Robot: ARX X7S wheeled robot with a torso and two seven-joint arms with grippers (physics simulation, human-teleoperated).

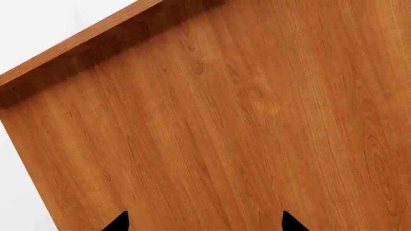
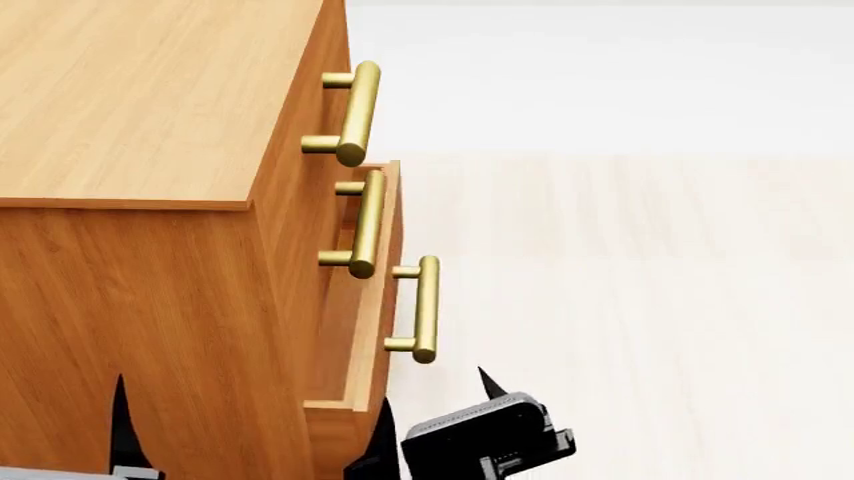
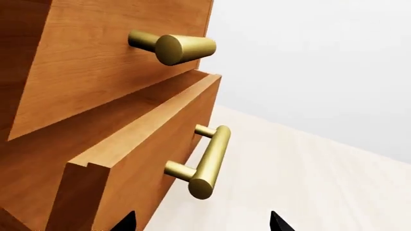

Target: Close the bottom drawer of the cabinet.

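Bottom drawer [image 2: 360, 340] proud of the cabinet [image 2: 147, 110], contents hidden; right tool [image 3: 202, 222] released, left tool [image 1: 204, 222] likewise.

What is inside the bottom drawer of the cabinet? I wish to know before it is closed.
The bottom drawer stands partly open, but only its front panel, side wall and brass handle show. The cabinet and the drawer's own walls cover the interior, so any contents cannot be seen.
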